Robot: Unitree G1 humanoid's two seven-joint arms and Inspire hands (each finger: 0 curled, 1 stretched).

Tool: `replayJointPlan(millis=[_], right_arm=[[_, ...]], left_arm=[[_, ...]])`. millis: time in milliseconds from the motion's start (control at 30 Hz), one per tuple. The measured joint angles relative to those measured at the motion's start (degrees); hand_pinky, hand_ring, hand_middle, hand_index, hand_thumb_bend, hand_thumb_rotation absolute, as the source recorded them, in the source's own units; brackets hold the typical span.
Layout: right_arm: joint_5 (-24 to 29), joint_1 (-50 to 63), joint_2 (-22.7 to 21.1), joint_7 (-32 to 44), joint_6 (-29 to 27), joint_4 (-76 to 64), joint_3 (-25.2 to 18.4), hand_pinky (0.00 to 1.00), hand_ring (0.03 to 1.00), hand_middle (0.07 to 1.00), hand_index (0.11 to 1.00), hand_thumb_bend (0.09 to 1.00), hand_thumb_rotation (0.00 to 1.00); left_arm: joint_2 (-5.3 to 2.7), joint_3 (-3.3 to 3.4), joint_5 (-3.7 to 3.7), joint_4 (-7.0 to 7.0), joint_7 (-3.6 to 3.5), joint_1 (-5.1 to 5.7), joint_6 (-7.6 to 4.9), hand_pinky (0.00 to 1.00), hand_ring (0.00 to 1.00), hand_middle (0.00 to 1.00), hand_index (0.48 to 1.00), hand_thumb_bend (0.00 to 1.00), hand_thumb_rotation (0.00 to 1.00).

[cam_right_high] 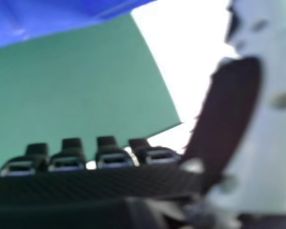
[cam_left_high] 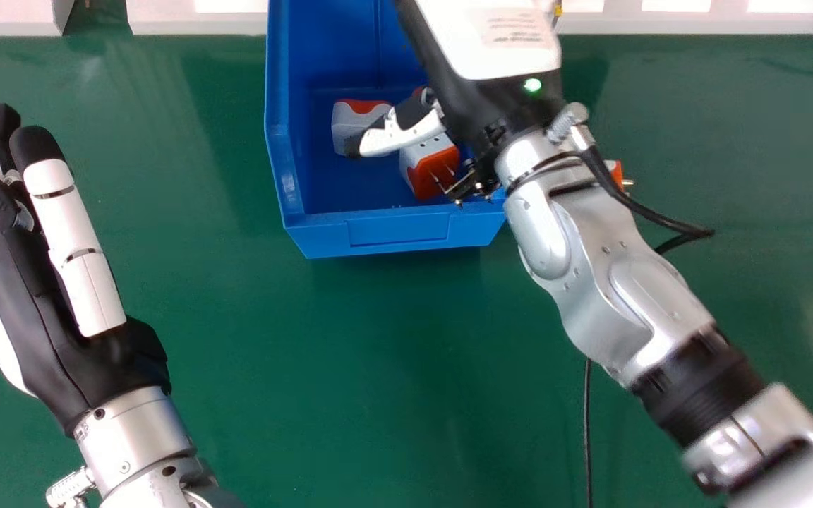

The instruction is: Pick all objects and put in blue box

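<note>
In the head view, reaches in from the right side, the right hand (cam_left_high: 480,92) above the blue box (cam_left_high: 322,236) and the silver wrist over its right wall. The hand is spread wide, holding nothing. Has the thumb pointing left across the inside of the box.

Shows a white-and-orange adapter (cam_left_high: 344,127) in the box, left of the right hand's palm and partly behind the thumb tip. Shows also a pronged adapter (cam_left_high: 431,169) in the box, closer to the front wall, just below the thumb, with the orange face and metal prongs towards the wrist. Cannot tell whether the thumb touches either. Beyond the thumb, shows an orange-red sliver (cam_left_high: 418,91), mostly hidden by the hand. Outside the box, right of the wrist and partly behind it, shows an orange plug (cam_left_high: 616,173) with metal prongs.

Keeps the left hand (cam_left_high: 39,310) over the green table (cam_left_high: 308,353) at the view's left, fingers straight, holding nothing. Trails a black cable (cam_left_high: 660,222) from the right wrist. In the right hand view, shows blue plastic and green tabletop beyond the hand, with the thumb at the right.
</note>
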Motion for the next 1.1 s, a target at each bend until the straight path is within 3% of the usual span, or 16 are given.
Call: replayJointPlan(millis=[300, 533, 833, 1100], right_arm=[[-2.4, 4.6, -6.7, 24.8, 18.7, -19.6, -6.5, 1.00, 1.000, 1.000, 1.000, 1.000, 0.39], [-4.2, 4.6, -11.3, 39.5, 25.4, -20.4, -7.0, 1.00, 1.000, 1.000, 1.000, 1.000, 0.34], [-3.3, 0.8, -13.4, 48.0, 23.2, -7.7, -3.5, 1.00, 1.000, 1.000, 1.000, 1.000, 0.28], [1.6, -2.1, -10.5, 42.3, 13.4, 12.6, -0.8, 0.99, 1.000, 1.000, 0.998, 1.000, 0.23]], left_arm=[[0.00, -0.15, 0.03, 0.17, -0.14, -0.06, -0.05, 0.95, 0.97, 0.97, 0.940, 0.53, 0.83], [0.00, -0.13, 0.03, 0.30, -0.45, -0.05, -0.66, 0.94, 0.97, 0.96, 0.932, 0.54, 0.82], [0.00, -0.21, -0.09, 0.30, -0.70, 0.13, -0.98, 0.96, 0.98, 0.97, 0.948, 0.54, 0.83], [0.00, -0.19, -0.05, 0.53, -0.74, 0.26, -1.16, 0.95, 0.98, 0.97, 0.946, 0.54, 0.83]])
